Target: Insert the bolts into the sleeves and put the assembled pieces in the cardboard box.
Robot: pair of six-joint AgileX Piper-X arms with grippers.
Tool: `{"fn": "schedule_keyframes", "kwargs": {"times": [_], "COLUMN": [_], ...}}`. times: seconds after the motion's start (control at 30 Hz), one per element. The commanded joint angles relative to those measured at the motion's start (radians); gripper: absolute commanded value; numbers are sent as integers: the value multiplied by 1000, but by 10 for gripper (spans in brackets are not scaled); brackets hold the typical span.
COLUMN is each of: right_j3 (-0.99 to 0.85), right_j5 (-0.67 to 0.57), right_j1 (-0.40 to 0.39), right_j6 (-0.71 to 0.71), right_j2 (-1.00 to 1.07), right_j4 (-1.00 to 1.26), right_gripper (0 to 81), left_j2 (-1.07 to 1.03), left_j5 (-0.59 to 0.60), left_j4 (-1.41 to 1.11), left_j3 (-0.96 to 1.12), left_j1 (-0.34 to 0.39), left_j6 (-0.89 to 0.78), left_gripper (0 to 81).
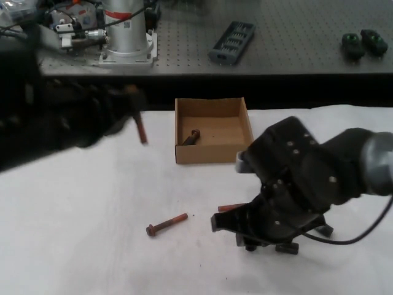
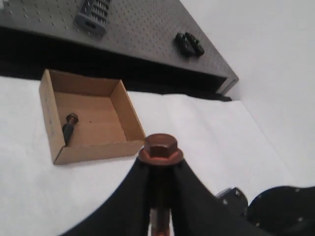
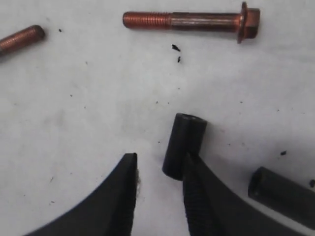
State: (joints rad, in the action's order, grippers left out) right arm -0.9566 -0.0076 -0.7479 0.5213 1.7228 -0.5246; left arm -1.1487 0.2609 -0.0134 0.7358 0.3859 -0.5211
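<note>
My left gripper (image 2: 160, 166) is shut on a copper bolt (image 2: 160, 147), hex head up, held above the white cloth to the left of the cardboard box (image 2: 49, 113); the high view shows this bolt (image 1: 140, 129) beside the box (image 1: 212, 153). One assembled piece (image 2: 69, 127) lies inside the box. My right gripper (image 3: 158, 160) is open and low over the cloth. A black sleeve (image 3: 184, 145) lies partly between its fingers, against one of them. A loose bolt (image 3: 197, 20) lies just beyond it, also seen as the loose bolt (image 1: 167, 225).
A second black sleeve (image 3: 280, 194) lies beside the right gripper, and another bolt's tip (image 3: 19, 38) shows at the edge. Beyond the cloth stands a perforated bench (image 1: 295, 49) with a grey rack (image 1: 232, 42), black parts (image 1: 365, 43) and a metal column (image 1: 123, 31).
</note>
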Motion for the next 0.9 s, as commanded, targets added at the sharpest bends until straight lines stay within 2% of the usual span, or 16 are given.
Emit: {"fn": "schedule_keyframes", "kwargs": {"times": [0.0,0.13,0.3,0.63,0.87], "right_j3": [-30,-34,-37,-83,-118], "right_j5": [43,104,114,106,110], "right_j1": [-5,-6,0,-3,-3], "right_j6": [30,44,49,88,85], "right_j2": [9,10,33,102,117], "right_j4": [-25,-32,-32,-49,-57], "right_gripper": [244,244,244,243,148], "left_j2": [59,103,118,118,118], "left_j5": [13,60,108,132,141], "left_j4": [-30,-26,-16,-8,-8], "left_j3": [6,6,6,6,6], "left_j1": [-35,-81,-114,-118,-118], "left_j6": [-12,-12,-12,-12,-12], "left_gripper": [62,62,62,62,62]}}
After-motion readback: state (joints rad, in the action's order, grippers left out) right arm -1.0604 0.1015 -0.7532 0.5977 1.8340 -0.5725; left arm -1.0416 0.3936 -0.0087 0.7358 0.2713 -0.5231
